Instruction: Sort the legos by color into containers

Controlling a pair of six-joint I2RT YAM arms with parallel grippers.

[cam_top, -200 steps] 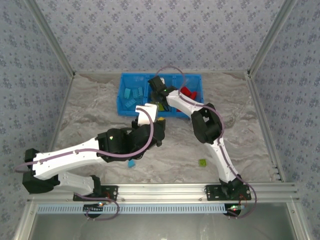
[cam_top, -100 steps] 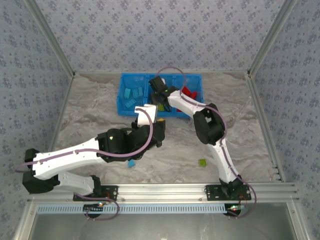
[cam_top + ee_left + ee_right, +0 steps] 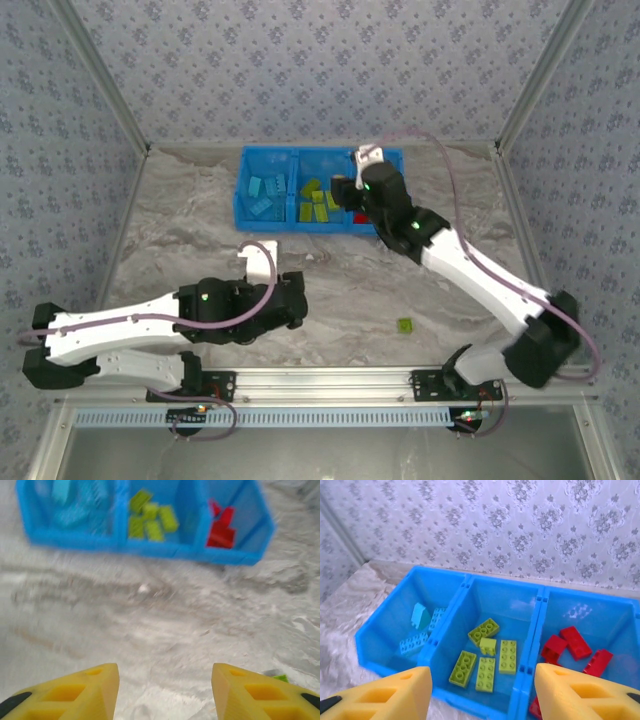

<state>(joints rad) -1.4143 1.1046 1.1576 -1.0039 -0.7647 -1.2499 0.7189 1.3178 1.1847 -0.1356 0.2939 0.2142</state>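
the bin [image 3: 505,597] lies at the top centre of the overhead view, close to the back edge of the surface [image 3: 180,220]. its three cells run left to right: blue legos [image 3: 420,627], green legos [image 3: 487,655], red legos [image 3: 575,642]. thin dividers keep each colour apart, so the sorting looks nearly finished.

the right end effector [image 3: 482,670] hangs above the near side of the bin, roughly over the middle and right cells. its fingers are spread with nothing between them, released. hovering high there likely keeps it clear of the walls.

the left end effector [image 3: 164,672] is high over bare surface at the lower left of the overhead view. it is likewise parted and empty, and faces the bin from well back.

one loose green lego [image 3: 405,324] lies alone at the lower right of the overhead view, near the front rail and well apart from the bin. it peeks past the finger at the lower right of the left wrist view. open surface surrounds it, so either arm has room to approach, and the middle cell has space for it.
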